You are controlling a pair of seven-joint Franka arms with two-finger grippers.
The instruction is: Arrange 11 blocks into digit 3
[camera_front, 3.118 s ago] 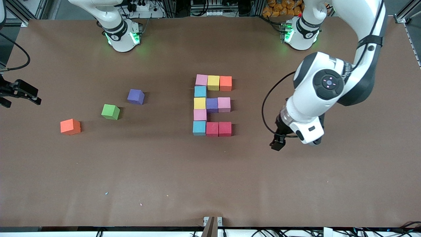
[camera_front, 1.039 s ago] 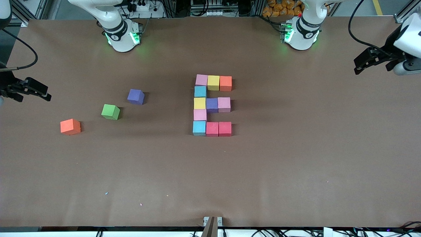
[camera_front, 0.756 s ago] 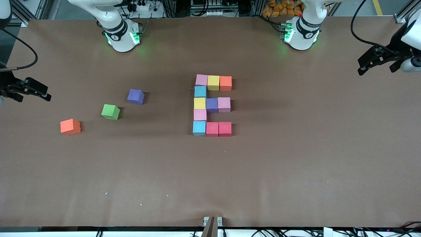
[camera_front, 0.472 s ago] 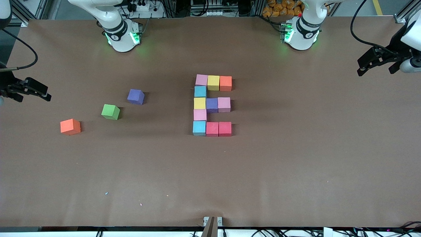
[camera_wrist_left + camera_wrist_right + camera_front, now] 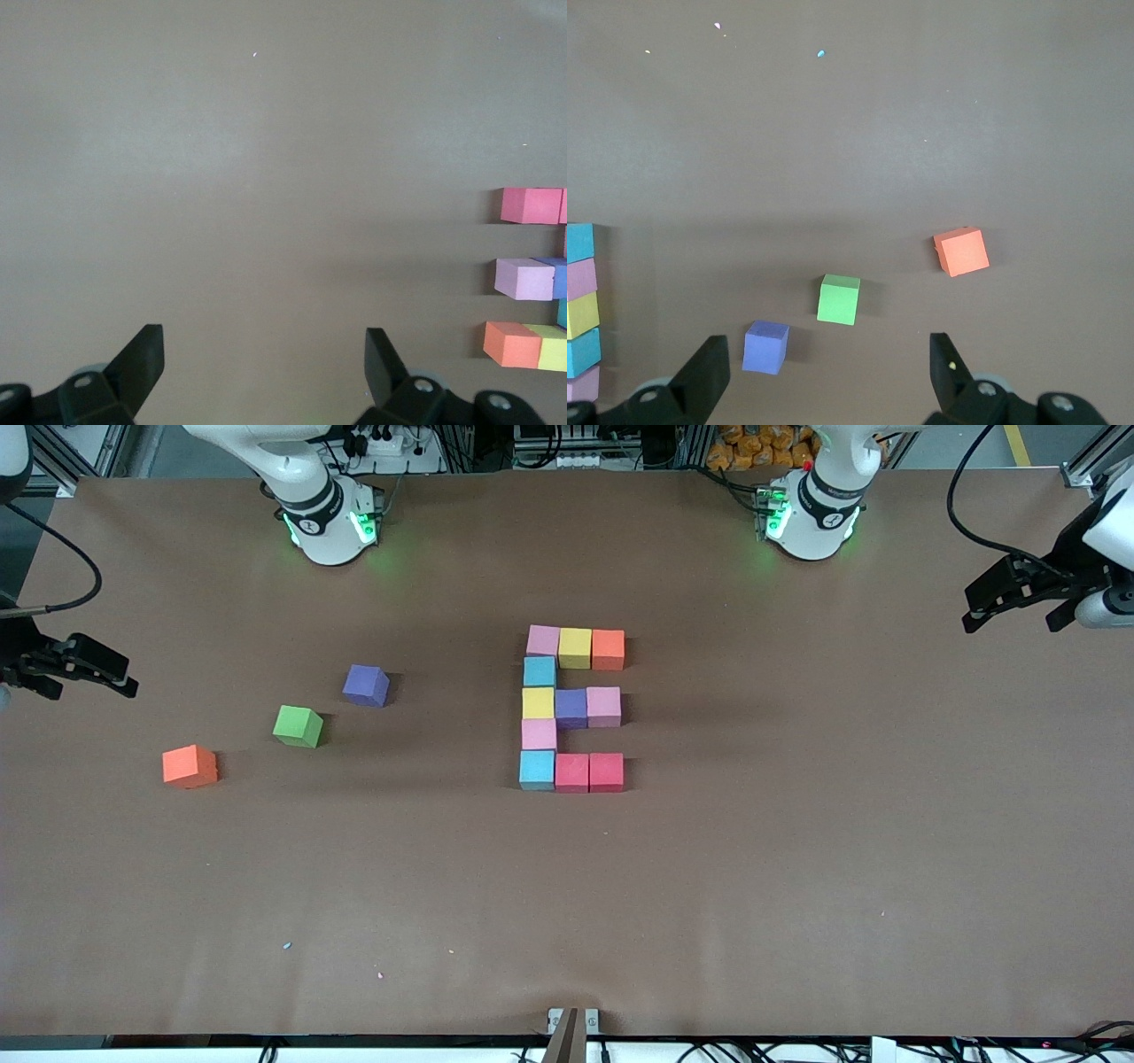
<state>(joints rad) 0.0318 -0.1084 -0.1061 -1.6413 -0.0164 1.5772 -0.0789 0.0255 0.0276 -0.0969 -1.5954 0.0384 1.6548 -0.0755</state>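
The 11 blocks lie together mid-table as the digit 3 [image 5: 571, 707]. A pink [image 5: 543, 640], yellow [image 5: 575, 647] and orange [image 5: 608, 649] bar lies farthest from the front camera. A yellow, purple [image 5: 570, 708] and pink bar forms the middle. A blue [image 5: 536, 770] and two-red [image 5: 589, 771] bar lies nearest. The bar ends show in the left wrist view [image 5: 524, 278]. My left gripper [image 5: 973, 608] [image 5: 263, 354] is open and empty, high over the left arm's end of the table. My right gripper [image 5: 120, 677] [image 5: 828, 367] is open and empty over the right arm's end, waiting.
Three loose cubes lie between the figure and the right arm's end: purple [image 5: 366, 685] [image 5: 765, 347], green [image 5: 298, 726] [image 5: 839, 299], orange [image 5: 190, 766] [image 5: 961, 251]. Small specks [image 5: 287, 945] dot the brown table [image 5: 797, 868] near the front edge.
My left arm has pulled up and away from beside the figure to the left arm's end of the table. The blocks have not moved, and my right arm has moved only slightly.
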